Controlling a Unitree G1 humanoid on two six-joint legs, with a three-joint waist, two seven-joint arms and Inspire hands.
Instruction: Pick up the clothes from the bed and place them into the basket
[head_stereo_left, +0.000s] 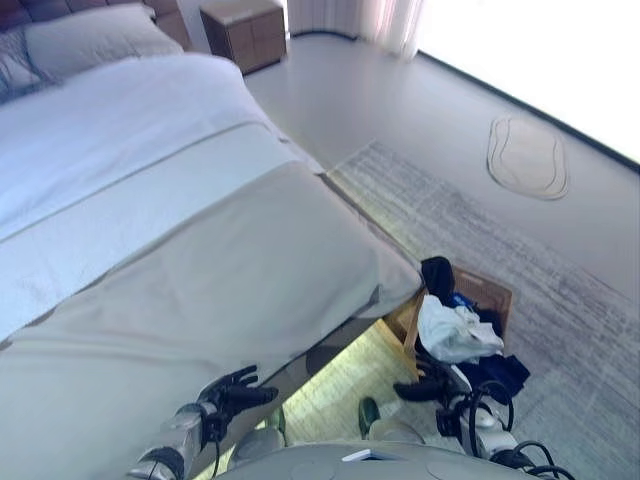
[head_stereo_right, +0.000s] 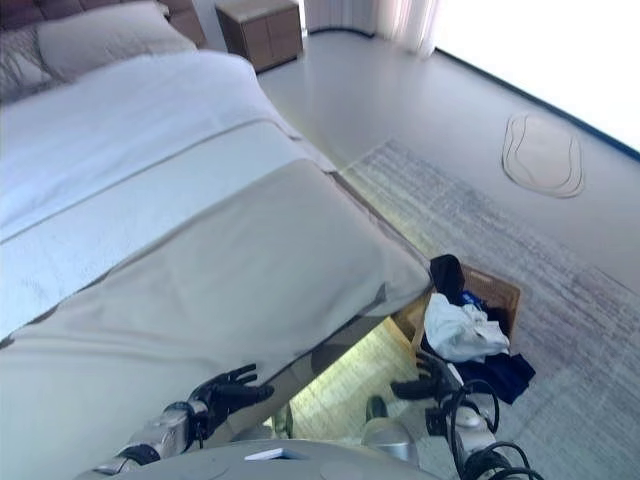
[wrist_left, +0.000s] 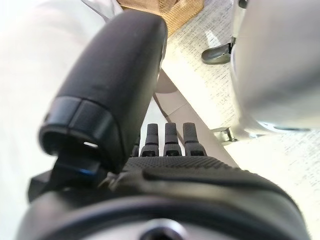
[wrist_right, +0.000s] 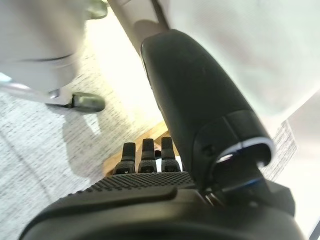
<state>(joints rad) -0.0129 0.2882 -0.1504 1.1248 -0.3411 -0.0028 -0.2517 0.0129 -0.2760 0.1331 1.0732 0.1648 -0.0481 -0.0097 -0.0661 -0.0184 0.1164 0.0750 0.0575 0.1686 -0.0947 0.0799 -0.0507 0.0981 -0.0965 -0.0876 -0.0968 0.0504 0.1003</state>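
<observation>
Clothes (head_stereo_left: 455, 330), a white piece bunched over dark and blue ones, are heaped in the brown basket (head_stereo_left: 492, 291) on the floor at the bed (head_stereo_left: 200, 250) corner.

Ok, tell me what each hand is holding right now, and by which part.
Nothing. The left hand hangs open over the bed's edge; the right hand is open beside the basket, clothes already inside.

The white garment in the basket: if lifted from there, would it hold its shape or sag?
The white garment lies crumpled and folded over the dark clothes, so it is probably floppy and would sag. It spills past the basket rim, so a tug might drag other cloth along. It looks thin, likely light.
</observation>
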